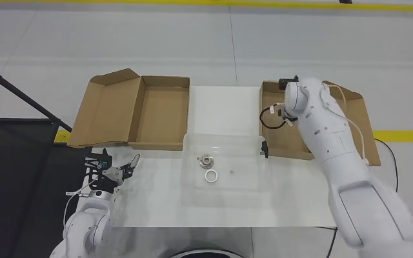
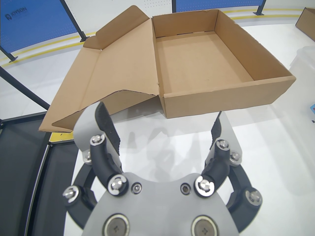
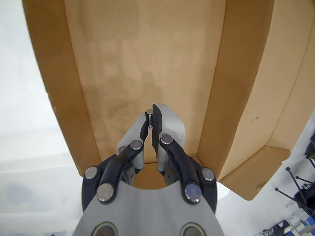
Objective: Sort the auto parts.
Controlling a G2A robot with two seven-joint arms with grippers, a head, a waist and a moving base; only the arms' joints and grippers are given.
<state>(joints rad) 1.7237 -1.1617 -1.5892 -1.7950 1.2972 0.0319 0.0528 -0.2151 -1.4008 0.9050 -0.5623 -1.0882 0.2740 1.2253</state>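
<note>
The thin silver screw (image 3: 149, 121) is clamped between the two fingers of the right pincer (image 3: 150, 114), which is closed down to a narrow slit around it. Its long axis runs along the fingers, from their tips back toward the wrist; which end carries the head I cannot tell. It hangs over the bare floor of the open brown cardboard box on the right (image 3: 147, 50) (image 1: 270, 97), about midway between its long walls and clear of the cardboard.

Just beside that box, in the middle of the white table (image 1: 226, 109), stands a clear plastic tray (image 1: 245, 187). In it lie a silver round metal part (image 1: 206, 159) and, close beside it, a white ring (image 1: 210, 175).

On the tray's other side sits a second brown cardboard box with its lid folded out flat (image 1: 161, 113) (image 2: 196, 60).

The left pincer (image 2: 160, 114) (image 1: 119, 169) is spread wide and holds nothing, above the table edge near that box's front corner.
</note>
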